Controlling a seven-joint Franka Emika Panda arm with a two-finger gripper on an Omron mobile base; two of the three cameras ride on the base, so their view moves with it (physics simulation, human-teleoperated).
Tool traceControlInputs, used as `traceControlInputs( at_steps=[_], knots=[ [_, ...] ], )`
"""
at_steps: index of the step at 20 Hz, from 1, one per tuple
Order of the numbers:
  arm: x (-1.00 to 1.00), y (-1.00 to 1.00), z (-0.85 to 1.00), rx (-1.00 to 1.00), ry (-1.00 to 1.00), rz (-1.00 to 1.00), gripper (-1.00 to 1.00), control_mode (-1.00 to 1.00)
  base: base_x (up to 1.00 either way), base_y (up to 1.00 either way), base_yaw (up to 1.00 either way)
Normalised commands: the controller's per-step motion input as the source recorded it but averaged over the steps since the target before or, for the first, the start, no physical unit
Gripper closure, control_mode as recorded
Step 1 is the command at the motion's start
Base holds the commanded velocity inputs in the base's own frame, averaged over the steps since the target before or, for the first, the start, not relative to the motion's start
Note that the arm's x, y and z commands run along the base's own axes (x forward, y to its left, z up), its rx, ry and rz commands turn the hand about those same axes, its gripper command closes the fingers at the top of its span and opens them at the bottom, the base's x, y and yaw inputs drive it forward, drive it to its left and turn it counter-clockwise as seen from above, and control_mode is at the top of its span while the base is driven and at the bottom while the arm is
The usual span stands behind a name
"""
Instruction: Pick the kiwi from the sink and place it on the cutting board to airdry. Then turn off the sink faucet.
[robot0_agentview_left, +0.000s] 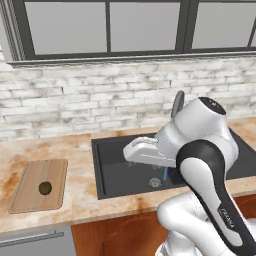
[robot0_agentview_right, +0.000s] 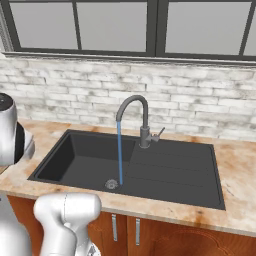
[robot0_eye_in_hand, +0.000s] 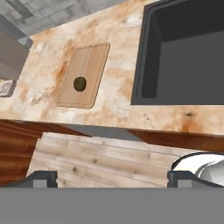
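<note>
Standing wide and holding nothing, the gripper (robot0_eye_in_hand: 111, 178) shows its two dark fingertips (robot0_eye_in_hand: 41, 178) far apart at the bottom of the hand view, over the wooden floor (robot0_eye_in_hand: 100, 159) in front of the cabinets. Beyond it lies the marbled worktop (robot0_eye_in_hand: 118, 98). On it rests the board (robot0_eye_in_hand: 84, 74), and the kiwi (robot0_eye_in_hand: 79, 83) sits on the board near its middle. In the left base view the kiwi (robot0_agentview_left: 45, 188) is on the board (robot0_agentview_left: 40, 185), well left of the sink (robot0_agentview_left: 112, 172). The white arm (robot0_agentview_left: 200, 165) rises in front of the sink. In the right base view the faucet (robot0_agentview_right: 139, 120) stands behind the sink (robot0_agentview_right: 165, 172), its lever (robot0_agentview_right: 158, 133) out to the side, and a thin blue stream (robot0_agentview_right: 120, 155) falls from the spout to just beside the drain (robot0_agentview_right: 111, 184).
</note>
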Motion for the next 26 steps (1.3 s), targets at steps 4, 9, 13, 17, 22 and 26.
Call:
traceControlInputs(
  at_steps=[4,9,13,17,22,26],
  knots=[
    [-0.54,-0.63,0.39,0.00,-0.04,0.00,-1.00,-1.00,0.00,0.00,0.00],
    [-0.59,-0.47,0.14,-0.08,-0.28,0.00,-1.00,-1.00,0.00,0.00,0.00],
    [-0.47,-0.62,0.47,-0.15,-0.30,-0.01,-1.00,-1.00,0.00,0.00,0.00],
    [-0.21,-0.67,0.54,-0.09,-0.21,-0.02,-1.00,-1.00,0.00,0.00,0.00],
    [-0.13,-0.54,0.36,-0.02,-0.08,-0.01,-1.00,-1.00,0.00,0.00,0.00],
    [-0.03,-0.37,-0.20,0.00,-0.06,0.00,-1.00,-1.00,0.00,0.00,0.00]
  ],
)
